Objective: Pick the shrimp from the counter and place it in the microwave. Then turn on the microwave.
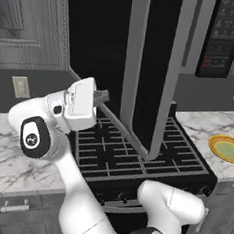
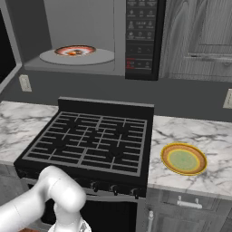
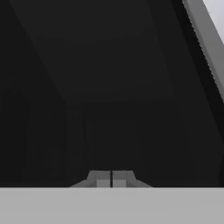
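With its jaws pressed together on nothing, the gripper (image 3: 112, 178) faces the open microwave door (image 1: 143, 66), while the shrimp (image 2: 74, 52), judged light, slick and best pinched across its curve, lies plated on the turntable (image 2: 77, 56) above the stove (image 2: 90, 140) and marble counter (image 2: 199, 136).

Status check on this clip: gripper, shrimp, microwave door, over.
Gripper shut, empty, up against the dark microwave door. Shrimp on a plate on the turntable inside the microwave. Door open, start not yet pressed.
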Robot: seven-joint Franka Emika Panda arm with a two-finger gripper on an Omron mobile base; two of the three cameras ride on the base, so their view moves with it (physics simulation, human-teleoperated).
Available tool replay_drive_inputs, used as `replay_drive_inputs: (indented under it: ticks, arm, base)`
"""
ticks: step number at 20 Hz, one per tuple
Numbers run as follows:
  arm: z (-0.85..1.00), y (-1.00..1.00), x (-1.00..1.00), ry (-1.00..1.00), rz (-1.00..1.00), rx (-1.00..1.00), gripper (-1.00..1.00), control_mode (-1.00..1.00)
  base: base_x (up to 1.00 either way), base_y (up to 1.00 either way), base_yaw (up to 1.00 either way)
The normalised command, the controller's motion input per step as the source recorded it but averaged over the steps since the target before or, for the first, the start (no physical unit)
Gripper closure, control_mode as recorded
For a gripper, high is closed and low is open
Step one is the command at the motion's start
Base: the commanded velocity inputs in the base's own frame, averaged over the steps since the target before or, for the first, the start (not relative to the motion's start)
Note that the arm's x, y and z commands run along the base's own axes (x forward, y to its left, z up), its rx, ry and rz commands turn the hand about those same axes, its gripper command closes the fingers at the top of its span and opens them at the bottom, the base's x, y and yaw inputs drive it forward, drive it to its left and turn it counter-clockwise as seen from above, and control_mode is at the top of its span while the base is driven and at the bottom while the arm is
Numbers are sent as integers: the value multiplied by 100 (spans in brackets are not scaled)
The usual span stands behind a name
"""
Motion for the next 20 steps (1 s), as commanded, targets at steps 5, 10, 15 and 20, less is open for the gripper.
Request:
replay_drive_inputs:
  ticks: [5,10,15,20]
  arm:
    - [32,-50,-7,0,1,0,100,-100]
    - [25,-56,0,0,4,0,100,-100]
    - [14,-60,0,0,14,0,100,-100]
    - [4,-61,0,0,25,0,100,-100]
  base:
    - [0,0,0]
    - [0,0,0]
    - [0,0,0]
    - [0,0,0]
